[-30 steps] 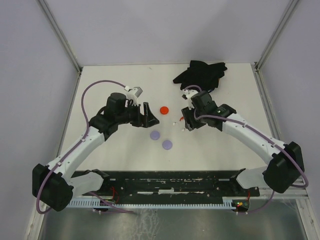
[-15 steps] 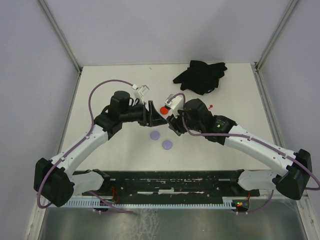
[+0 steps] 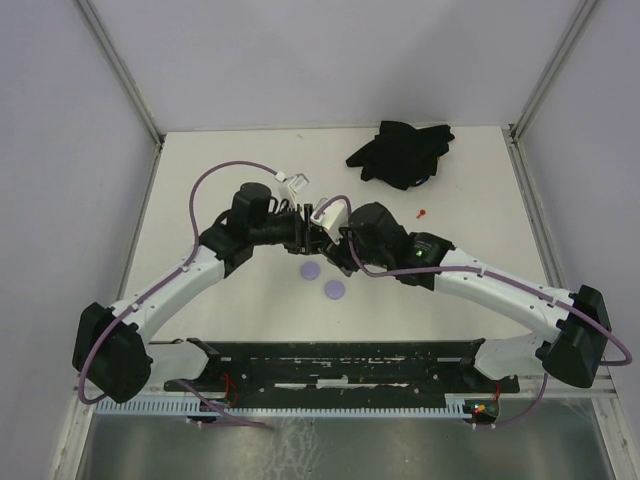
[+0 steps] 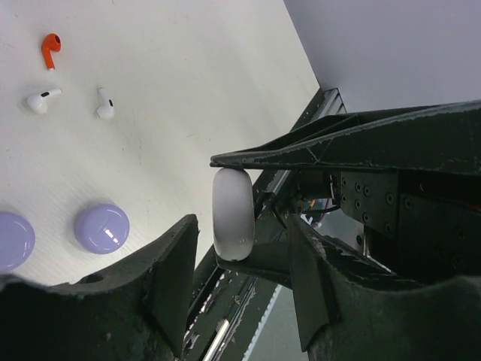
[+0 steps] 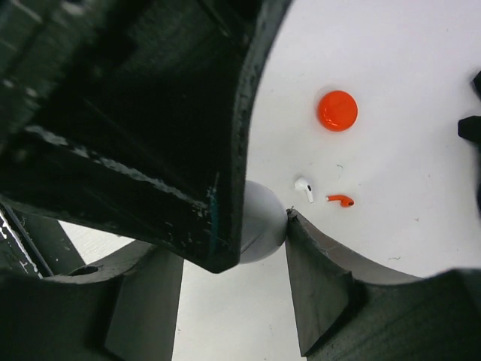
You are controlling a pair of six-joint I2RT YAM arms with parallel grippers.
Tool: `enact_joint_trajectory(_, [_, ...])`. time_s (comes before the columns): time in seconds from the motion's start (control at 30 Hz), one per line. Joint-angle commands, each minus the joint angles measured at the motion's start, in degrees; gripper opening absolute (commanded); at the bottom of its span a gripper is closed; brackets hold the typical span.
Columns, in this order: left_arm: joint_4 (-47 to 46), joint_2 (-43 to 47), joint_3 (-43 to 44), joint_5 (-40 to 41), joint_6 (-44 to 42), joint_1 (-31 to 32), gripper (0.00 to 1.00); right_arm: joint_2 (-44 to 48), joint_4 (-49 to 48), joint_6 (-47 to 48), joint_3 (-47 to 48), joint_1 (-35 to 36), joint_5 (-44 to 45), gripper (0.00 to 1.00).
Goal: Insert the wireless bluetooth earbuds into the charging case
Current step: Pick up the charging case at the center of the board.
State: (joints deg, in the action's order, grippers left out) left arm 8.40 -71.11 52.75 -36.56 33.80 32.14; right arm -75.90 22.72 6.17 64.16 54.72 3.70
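Observation:
A white rounded charging case [image 4: 233, 214] hangs above the table, clamped end to end between my right gripper's fingers [image 4: 323, 147]. In the right wrist view the case [image 5: 264, 222] touches my right gripper's [image 5: 233, 237] right finger, and the rest is hidden behind the left gripper's finger. My left gripper [image 4: 242, 226] is open, with its fingers straddling the case. Both grippers meet at the table's centre [image 3: 318, 232]. Two white earbuds [image 4: 41, 99] [image 4: 104, 105] and a red earbud [image 4: 49, 49] lie on the table. One white earbud [image 5: 304, 188] and a red earbud [image 5: 340, 200] also show in the right wrist view.
Two lavender discs [image 3: 312, 270] [image 3: 334, 289] lie just in front of the grippers. A red disc [image 5: 337, 110] lies beyond the earbuds. A black cloth [image 3: 400, 152] is heaped at the back right. Another red earbud [image 3: 422, 212] lies near it.
My right arm has swung left to the centre and my left gripper has moved right to meet it. The red disc is now hidden under them in the top view.

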Motion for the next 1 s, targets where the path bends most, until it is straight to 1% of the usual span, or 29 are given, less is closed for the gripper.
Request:
enact_joint_trajectory(0.0, [-2.40, -1.31, 1.16, -0.71, 1.02, 1.43, 0.56, 0.07, -5.33, 0.27, 3.26, 0.55, 0.80, 0.37])
enact_joint_trajectory(0.07, [-2.37, -1.69, 1.19, -0.70, 0.71, 2.00, 0.52, 0.18, -5.89, 0.12, 3.24, 0.65, 0.86, 0.37])
enact_joint_trajectory(0.17, [-2.35, -1.86, 1.12, -0.50, -0.34, 2.52, 0.42, 0.27, -6.28, -0.02, 3.41, 0.59, 0.79, 0.38])
enact_joint_trajectory(0.27, [-2.26, -0.88, 0.88, 0.61, -2.77, 2.57, 0.31, 0.85, -6.35, -0.10, 3.14, 0.60, 0.78, 0.43])
enact_joint_trajectory(0.33, [-2.16, 0.17, 0.56, 1.70, -5.32, 2.60, 0.23, 1.66, -6.46, -0.75, 2.84, 0.62, 0.78, 0.49])
enact_joint_trajectory(0.43, [-1.60, 1.90, 0.38, 3.78, -10.87, 2.58, 0.12, 2.85, -4.98, -2.99, 3.51, 0.48, 1.52, 0.66])
enact_joint_trajectory(0.53, [-2.14, 4.42, -1.14, 7.10, -17.45, 2.58, 0.04, 3.74, -1.26, -5.75, 6.66, 0.55, 2.16, 0.75])
enact_joint_trajectory(0.67, [-8.45, 9.77, -5.69, 10.47, -24.00, 2.58, 0.03, 5.37, 2.77, -10.80, 10.19, 0.37, 4.04, 0.85])
enact_joint_trajectory(0.77, [-15.88, 14.13, -9.96, 11.23, -27.73, 2.58, 0.03, 6.89, 4.80, -16.90, 11.81, 0.25, 6.36, 0.93])
enact_joint_trajectory(0.83, [-22.01, 17.06, -13.54, 11.17, -29.85, 2.57, 0.03, 7.31, 6.52, -21.00, 13.29, 0.13, 7.39, 0.96])
enact_joint_trajectory(0.97, [-32.97, 21.82, -19.92, 10.87, -34.59, 2.58, 0.03, 6.75, 10.82, -27.98, 17.15, -0.21, 7.73, 0.97])
